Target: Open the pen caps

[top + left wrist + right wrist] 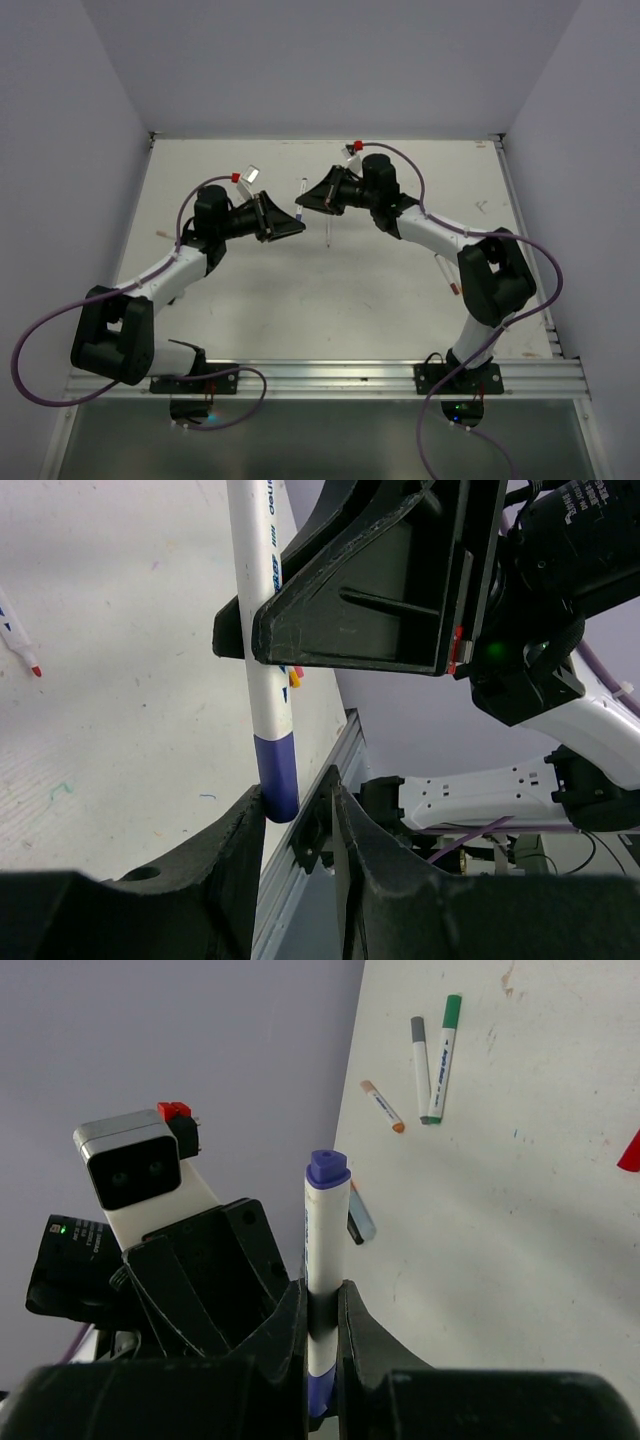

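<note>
**Blue-capped pen held between the two grippers**

Top view: the arms reach in and meet midway between the left and right edges of the worktop (250,300), nearer its far edge than its near one. The left gripper (296,229) and right gripper (299,205) stand tip to tip. A thin pale pen (300,192) shows just past the tips, but its cap is too small to make out here. A second pen (328,230) lies just beside the right gripper, and two loose pens (447,278) lie towards the right edge.

Left wrist view: the pen stands nearly upright in the frame, with the blue cap (277,778) on its lower end. The right gripper (250,630) clamps the white barrel above the cap, one finger on each side. The cap's rounded end sits at the tips of the left gripper (298,802), against one of its fingers (240,855). Those fingers stand narrow with a gap beside the cap, and it is unclear whether they pinch it. A red-tipped pen (22,645) lies on the worktop.

Right wrist view: the right gripper (320,1305) is closed tight on the barrel. The pen shows blue above the fingertips and again low between the fingers. On the worktop beyond lie a pen with a green cap (452,1008) and one with a grey cap (417,1028), their lower ends meeting. An orange-tipped pen (383,1107) lies just beside them.
</note>
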{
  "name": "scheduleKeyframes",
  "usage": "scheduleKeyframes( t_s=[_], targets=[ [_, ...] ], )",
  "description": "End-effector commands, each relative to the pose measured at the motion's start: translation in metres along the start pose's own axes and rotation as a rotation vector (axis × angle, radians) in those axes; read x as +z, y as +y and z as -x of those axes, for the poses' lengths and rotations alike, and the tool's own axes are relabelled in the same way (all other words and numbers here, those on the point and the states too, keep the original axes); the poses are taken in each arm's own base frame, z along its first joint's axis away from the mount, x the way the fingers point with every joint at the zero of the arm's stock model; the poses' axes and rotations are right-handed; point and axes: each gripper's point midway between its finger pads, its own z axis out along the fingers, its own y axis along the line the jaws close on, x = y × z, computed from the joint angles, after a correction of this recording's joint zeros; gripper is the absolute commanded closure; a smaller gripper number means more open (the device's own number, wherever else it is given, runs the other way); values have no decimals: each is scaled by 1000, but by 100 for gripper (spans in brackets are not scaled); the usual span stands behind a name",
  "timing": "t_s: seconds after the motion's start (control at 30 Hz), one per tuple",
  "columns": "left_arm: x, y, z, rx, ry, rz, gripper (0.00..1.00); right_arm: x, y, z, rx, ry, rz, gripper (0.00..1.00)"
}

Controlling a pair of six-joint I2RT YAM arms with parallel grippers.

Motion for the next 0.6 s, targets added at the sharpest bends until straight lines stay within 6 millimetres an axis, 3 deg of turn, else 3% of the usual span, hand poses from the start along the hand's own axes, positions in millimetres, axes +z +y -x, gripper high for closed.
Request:
scheduleKeyframes(
  t_s=[0.0,0.57],
  targets=[
    [-2,-19,7,67,1,-58,66,-5,12,1,-5,-12,30,100],
    [0,-8,12,43,-9,-30,63,-10,23,-11,-13,-2,65,100]
  ],
)
